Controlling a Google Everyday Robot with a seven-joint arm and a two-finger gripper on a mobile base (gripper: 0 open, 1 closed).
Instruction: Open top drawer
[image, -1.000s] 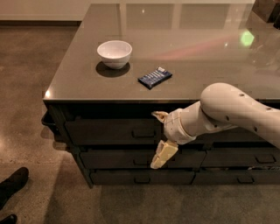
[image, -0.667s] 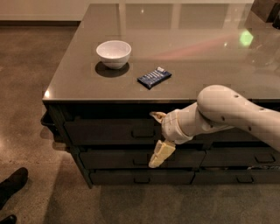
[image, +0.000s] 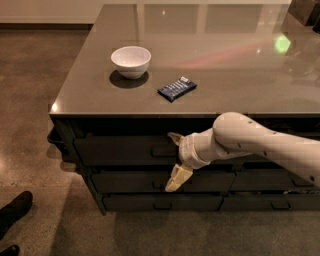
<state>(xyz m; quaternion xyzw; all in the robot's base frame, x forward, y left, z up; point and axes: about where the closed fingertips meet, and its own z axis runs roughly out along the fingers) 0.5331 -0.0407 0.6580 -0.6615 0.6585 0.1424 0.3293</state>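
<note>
The top drawer (image: 120, 150) is the wide dark front just under the counter's front edge, and its small loop handle (image: 161, 151) sits at its centre. My gripper (image: 175, 158) is in front of this drawer, right at the handle. It is open, with one cream finger (image: 173, 136) above the handle and the other (image: 178, 178) below it, reaching down over the second drawer. My white arm (image: 260, 145) comes in from the right and hides the drawer's right part. The drawer front looks flush with the cabinet.
Two shallower dark drawers (image: 130, 181) lie below. On the grey countertop (image: 225, 55) stand a white bowl (image: 131, 61) and a dark blue snack packet (image: 177, 88). A person's dark shoes (image: 14, 210) are on the floor at the lower left.
My gripper and arm have shifted slightly left along the drawer front, closer to the handle. The fingers stay spread. The drawer has not visibly moved.
</note>
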